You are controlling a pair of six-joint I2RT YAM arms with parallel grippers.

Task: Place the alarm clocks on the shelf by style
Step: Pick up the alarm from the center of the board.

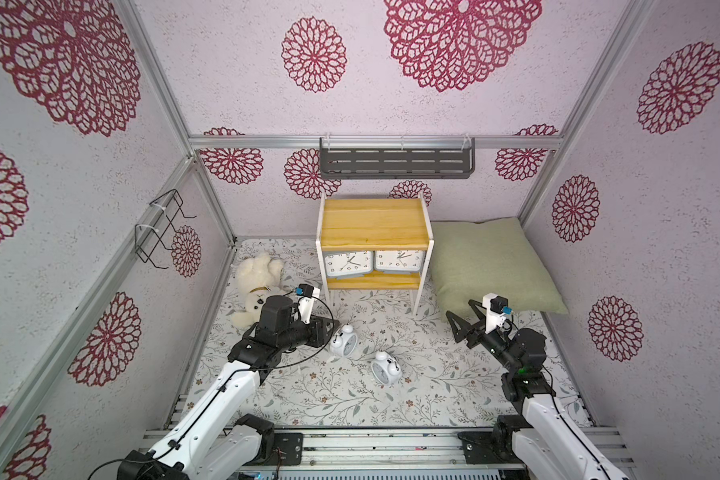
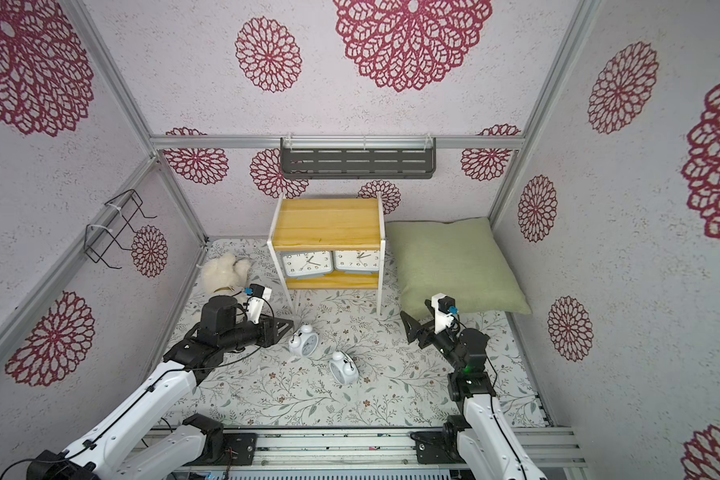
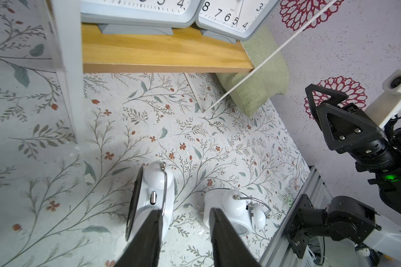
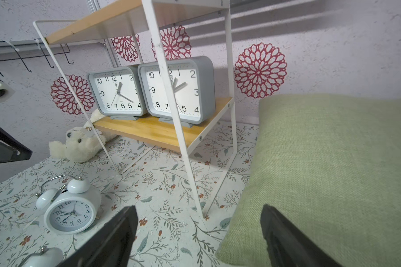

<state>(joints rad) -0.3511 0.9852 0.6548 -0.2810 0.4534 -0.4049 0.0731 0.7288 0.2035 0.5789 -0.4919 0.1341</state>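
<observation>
Fingers (image 3: 148,233) of the left gripper (image 1: 329,328) have yet to reach the upright twin-bell clock (image 1: 344,340), nearer than the shelf (image 1: 373,222), not visibly clamped; they should square up before squeezing. Right gripper (image 1: 460,328) gapes empty. Beyond, both grey clocks (image 1: 348,263) fill the shelf's lower board.
</observation>
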